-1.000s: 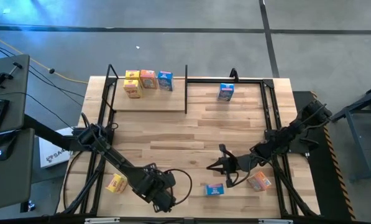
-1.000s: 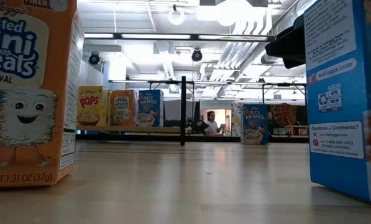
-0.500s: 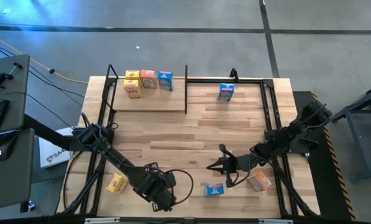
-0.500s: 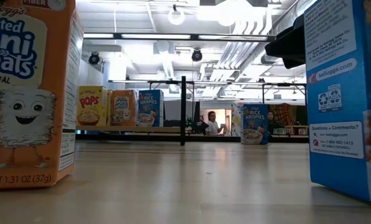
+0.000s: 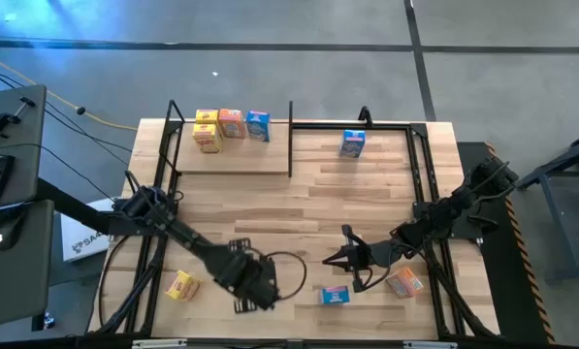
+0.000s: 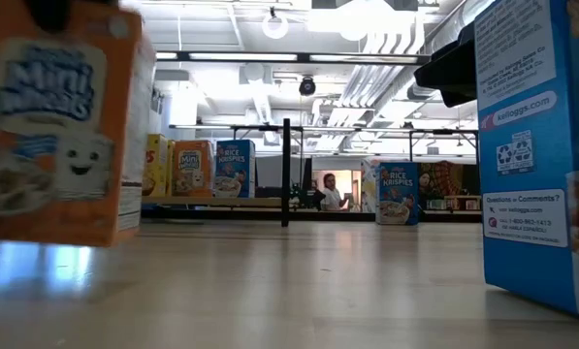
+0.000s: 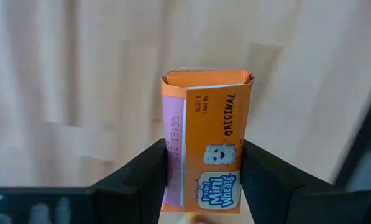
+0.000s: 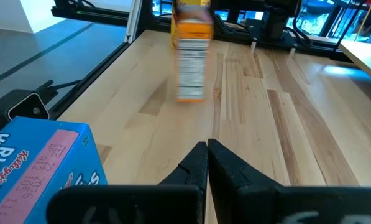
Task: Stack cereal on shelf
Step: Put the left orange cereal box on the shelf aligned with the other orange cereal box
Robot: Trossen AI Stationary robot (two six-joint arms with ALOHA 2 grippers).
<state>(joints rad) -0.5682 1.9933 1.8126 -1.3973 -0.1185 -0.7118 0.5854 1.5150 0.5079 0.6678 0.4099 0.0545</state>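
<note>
- Orange cardboard Mini-Wheats box (image 7: pixel 207 140) sits clamped between the left gripper (image 7: pixel 204 180) jaws, raised clear of the pale slatted wood surface (image 5: pixel 299 208) near its front edge.
- Light-wood shelf board (image 5: pixel 233 155) at the far left corner carries a yellow box (image 5: pixel 208 131), an orange box (image 5: pixel 231 123) and a blue box (image 5: pixel 258 126) in a row.
- Right gripper (image 5: pixel 336 258) rests low over the front of the surface, jaws clenched on nothing, near an upright blue box (image 5: pixel 335 296).
- Another blue box (image 5: pixel 353 142) stands upright at the far edge.
</note>
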